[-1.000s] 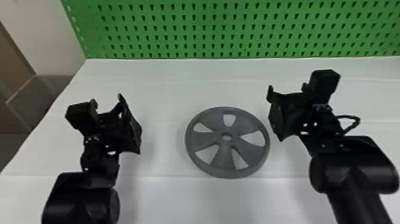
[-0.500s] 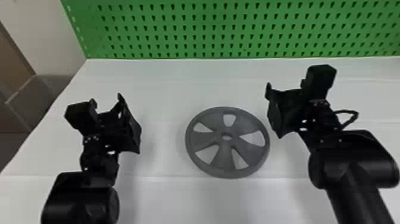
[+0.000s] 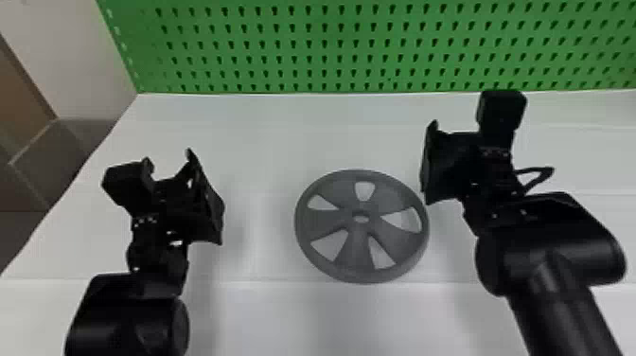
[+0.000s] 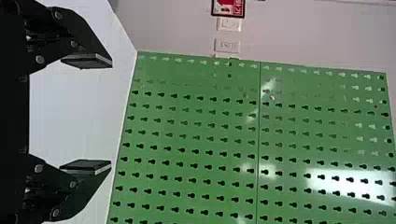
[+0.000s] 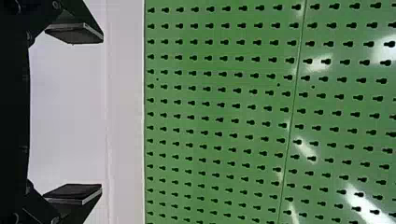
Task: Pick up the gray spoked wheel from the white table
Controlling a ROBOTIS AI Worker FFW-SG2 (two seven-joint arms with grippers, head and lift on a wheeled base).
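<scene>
The gray spoked wheel (image 3: 355, 255) lies flat on the white table (image 3: 265, 312), between the two arms in the head view. To its left, apart from it, is my left gripper (image 3: 171, 165); in the left wrist view the left gripper (image 4: 112, 114) is open with nothing between its fingers. At the wheel's right and far side stands my right gripper (image 3: 433, 156), well higher than the rim and not touching it. The right wrist view shows the right gripper (image 5: 102, 113) wide open and holding nothing.
A green pegboard (image 3: 331, 47) rises along the table's back edge. White table surface surrounds the wheel, and the table's left edge slants beyond the left arm. A cable loop (image 3: 539, 175) sticks out from the right wrist.
My right gripper has moved slightly toward the pegboard and a little to the left. The left arm and the wheel have kept still.
</scene>
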